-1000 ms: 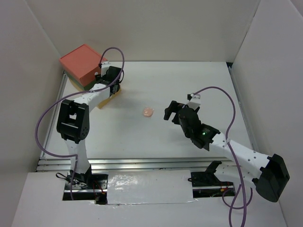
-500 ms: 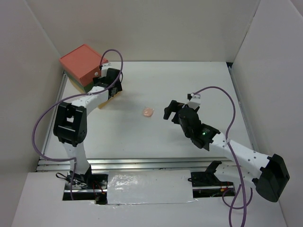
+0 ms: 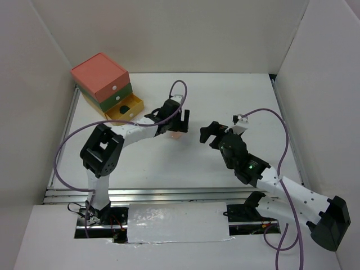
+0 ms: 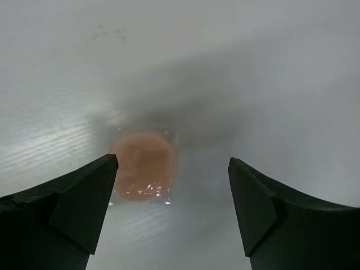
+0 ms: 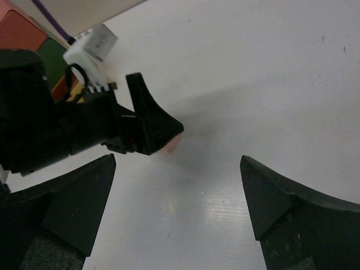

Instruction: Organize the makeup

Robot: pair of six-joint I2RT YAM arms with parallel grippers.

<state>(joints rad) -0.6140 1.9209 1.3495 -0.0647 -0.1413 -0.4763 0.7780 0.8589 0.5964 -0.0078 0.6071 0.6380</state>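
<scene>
The only makeup outside the drawers is a peach round disc [image 4: 143, 166], flat and shallow, sealed in a clear squarish wrapper whose edges show faintly around it. It lies flat on the white counter [image 4: 253, 67], just left of centre and low in the left wrist view, close to the left-hand finger of the left claw [image 4: 173, 162]. Near the middle of the overhead view only a peach sliver shows past that claw. In the right wrist view a small peach edge peeks out left of centre.

The left end effector [image 3: 181, 121] hangs gaping wide at the frame's centre, its arm stretched long. Just right of it, the right end effector [image 3: 207, 134] is equally spread.
</scene>
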